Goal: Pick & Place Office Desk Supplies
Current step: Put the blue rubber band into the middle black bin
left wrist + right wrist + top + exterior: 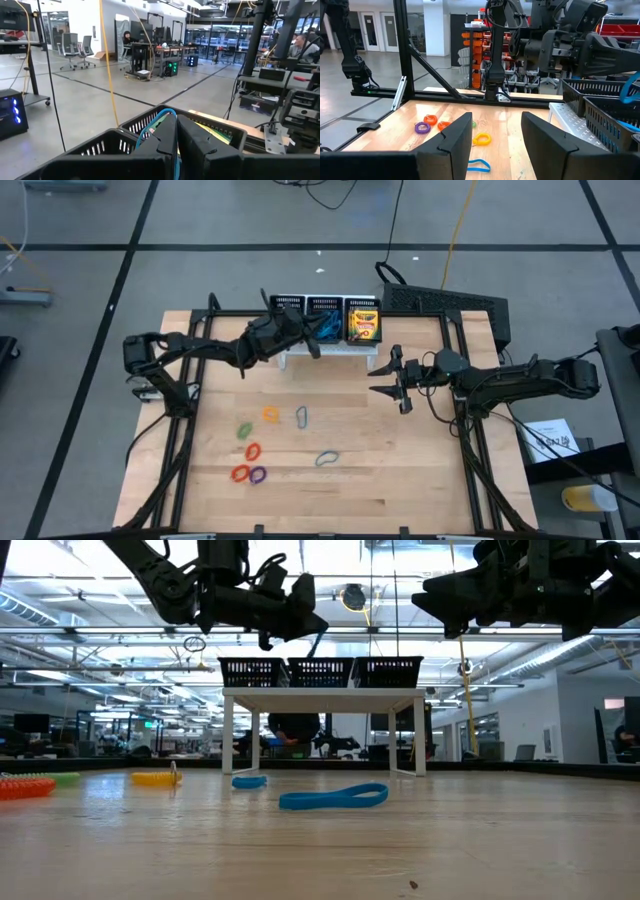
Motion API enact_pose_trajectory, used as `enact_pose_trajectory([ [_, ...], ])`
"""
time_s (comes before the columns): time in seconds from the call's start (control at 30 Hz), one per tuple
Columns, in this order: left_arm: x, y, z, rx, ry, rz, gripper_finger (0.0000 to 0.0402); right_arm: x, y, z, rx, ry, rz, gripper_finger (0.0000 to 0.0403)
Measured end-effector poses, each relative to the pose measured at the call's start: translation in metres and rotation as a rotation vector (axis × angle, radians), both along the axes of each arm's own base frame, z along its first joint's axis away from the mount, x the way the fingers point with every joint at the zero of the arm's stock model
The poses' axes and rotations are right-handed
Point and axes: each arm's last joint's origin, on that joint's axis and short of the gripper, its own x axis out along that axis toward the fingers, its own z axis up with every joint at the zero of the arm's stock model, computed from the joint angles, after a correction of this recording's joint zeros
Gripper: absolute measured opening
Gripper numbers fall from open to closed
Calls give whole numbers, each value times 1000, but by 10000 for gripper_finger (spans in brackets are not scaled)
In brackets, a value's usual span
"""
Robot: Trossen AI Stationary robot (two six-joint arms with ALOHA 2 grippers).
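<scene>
Blue loop (159, 121), thin and floppy, we judge best pinched mid-strand; our left gripper (176, 150) pinches it, jaws nearly closed.

Two dark jointed arms (matte black), angular wedge-shaped fingers (455, 135)

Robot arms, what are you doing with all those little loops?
The left pincer is over the black mesh organiser, pinching a thin blue loop above its middle compartment. Crayon boxes already sit in the organiser's right compartment. The right pincer hangs open and empty above the table. More loops, orange, red, purple and blue, lie on the wood.
</scene>
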Motion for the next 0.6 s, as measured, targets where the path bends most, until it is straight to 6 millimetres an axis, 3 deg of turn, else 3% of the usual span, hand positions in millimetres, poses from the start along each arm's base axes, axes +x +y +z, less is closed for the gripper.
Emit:
enact_pose_trajectory([
  [0.37,0,0,-1,-32,-6,-18,35,0,0,0,1,0,0,160],
  [0.6,0,0,-1,-42,-8,1,114,0,0,0,1,0,0,160],
])
